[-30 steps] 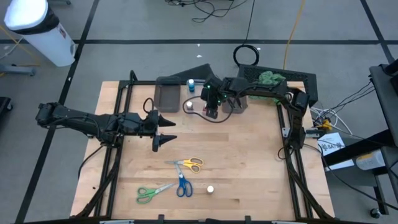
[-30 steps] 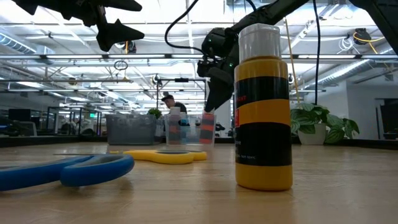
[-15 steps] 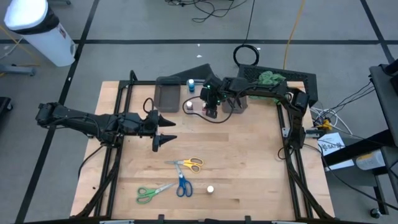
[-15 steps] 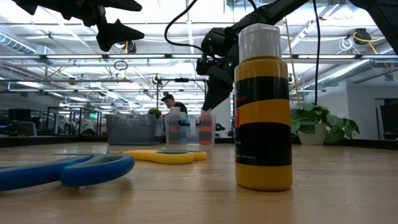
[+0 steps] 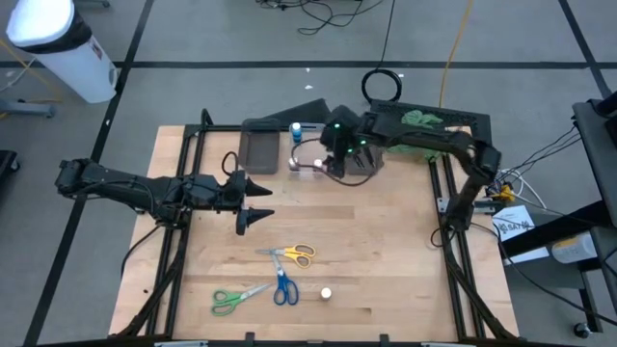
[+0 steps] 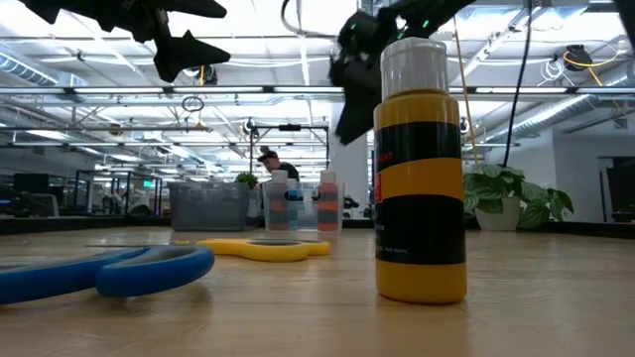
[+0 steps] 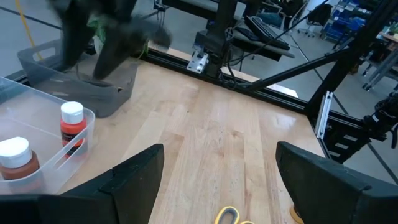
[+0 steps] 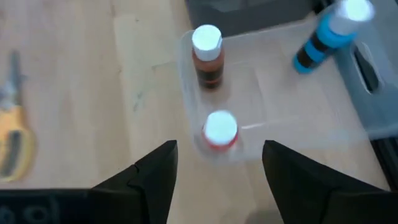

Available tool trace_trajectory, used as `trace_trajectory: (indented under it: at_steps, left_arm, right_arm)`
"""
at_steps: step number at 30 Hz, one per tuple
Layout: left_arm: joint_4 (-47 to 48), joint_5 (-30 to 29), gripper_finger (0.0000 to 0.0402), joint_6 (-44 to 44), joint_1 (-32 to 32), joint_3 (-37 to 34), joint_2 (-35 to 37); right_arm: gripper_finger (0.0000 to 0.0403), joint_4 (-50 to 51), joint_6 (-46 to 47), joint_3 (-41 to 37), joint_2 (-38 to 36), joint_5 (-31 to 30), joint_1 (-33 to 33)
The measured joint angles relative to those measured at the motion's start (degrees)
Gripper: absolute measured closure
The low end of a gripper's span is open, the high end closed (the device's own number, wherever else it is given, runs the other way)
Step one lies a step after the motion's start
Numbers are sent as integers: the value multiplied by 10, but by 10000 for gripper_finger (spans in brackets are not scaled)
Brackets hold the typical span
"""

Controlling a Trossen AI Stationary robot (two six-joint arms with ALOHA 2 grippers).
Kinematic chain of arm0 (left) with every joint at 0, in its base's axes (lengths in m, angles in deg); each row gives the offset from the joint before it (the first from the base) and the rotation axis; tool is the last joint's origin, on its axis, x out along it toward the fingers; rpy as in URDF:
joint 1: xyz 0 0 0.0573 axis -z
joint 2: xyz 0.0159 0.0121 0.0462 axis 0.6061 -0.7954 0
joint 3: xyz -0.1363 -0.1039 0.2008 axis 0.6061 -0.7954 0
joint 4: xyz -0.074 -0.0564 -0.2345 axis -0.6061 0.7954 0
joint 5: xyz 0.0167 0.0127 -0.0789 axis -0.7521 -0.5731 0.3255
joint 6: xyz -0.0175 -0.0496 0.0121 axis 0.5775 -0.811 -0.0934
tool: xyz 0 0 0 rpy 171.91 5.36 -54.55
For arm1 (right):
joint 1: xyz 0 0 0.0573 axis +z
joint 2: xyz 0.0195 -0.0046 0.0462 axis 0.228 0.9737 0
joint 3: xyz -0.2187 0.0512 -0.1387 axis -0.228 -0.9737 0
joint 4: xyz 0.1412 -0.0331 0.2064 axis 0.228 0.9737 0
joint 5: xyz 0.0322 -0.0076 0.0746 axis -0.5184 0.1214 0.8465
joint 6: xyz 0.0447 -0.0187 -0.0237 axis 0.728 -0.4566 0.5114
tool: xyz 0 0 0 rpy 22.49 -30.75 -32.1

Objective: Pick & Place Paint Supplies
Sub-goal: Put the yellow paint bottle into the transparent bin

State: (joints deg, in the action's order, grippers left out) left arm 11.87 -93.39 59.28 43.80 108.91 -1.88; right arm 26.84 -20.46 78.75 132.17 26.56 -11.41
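Now your right hand [image 5: 326,162] hangs over the clear bin [image 8: 273,106] at the far side of the bench [image 5: 386,260], fingers spread and holding nothing; the red paint bottle [image 8: 219,130] stands upright in the bin right under it, next to a brown bottle [image 8: 207,47], with a blue bottle [image 8: 323,37] just inside the bin's far edge. What remains lies well toward the near edge: the yellow paint bottle [image 5: 327,293] stands upright, with the yellow scissors [image 5: 292,254], blue scissors [image 5: 282,287] and green scissors [image 5: 229,301] just beside it. Your left hand [image 5: 253,200] hovers spread and empty above mid-bench, clearly the closer of the two to that cluster, the yellow scissors lying almost directly nearward of it. Their long axis runs roughly across the bench, blades pointing toward your left arm's side; the blue pair lies nearly fore-and-aft. Judging from this, the left arm has the shorter reach, whereas the right must travel the whole depth of the bench.
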Motion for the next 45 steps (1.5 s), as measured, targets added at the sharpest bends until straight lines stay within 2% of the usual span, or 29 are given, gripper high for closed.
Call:
trace_trajectory:
  at_steps: [4,7,11,16,22,29,33,39,41,45]
  left_arm:
    - [0,0,78,0,0,0,0]
    - [0,0,78,0,0,0,0]
    - [0,0,78,0,0,0,0]
    - [-1,0,78,0,0,0,0]
    - [-37,0,78,-35,0,0,0]
    - [-54,1,78,-85,0,0,-28]
    - [-57,1,78,-122,0,1,-77]
    - [-56,3,78,-163,-1,0,-165]
    - [-72,28,78,-201,-1,0,-196]
    - [-150,158,78,-213,9,7,-261]
  right_arm:
    - [185,75,53,0,-67,1,17]
    - [192,97,81,-23,-123,1,56]
    - [198,18,115,-115,-204,1,138]
    - [200,-175,159,-277,-306,-8,258]
    - [200,-367,171,-447,-402,-101,376]
    - [200,-417,190,-524,-479,-106,433]
    - [200,-415,190,-548,-507,-105,449]
    - [200,-380,191,-580,-555,-42,481]
    - [200,-392,191,-594,-567,-44,496]
    - [200,-416,186,-611,-581,-62,506]
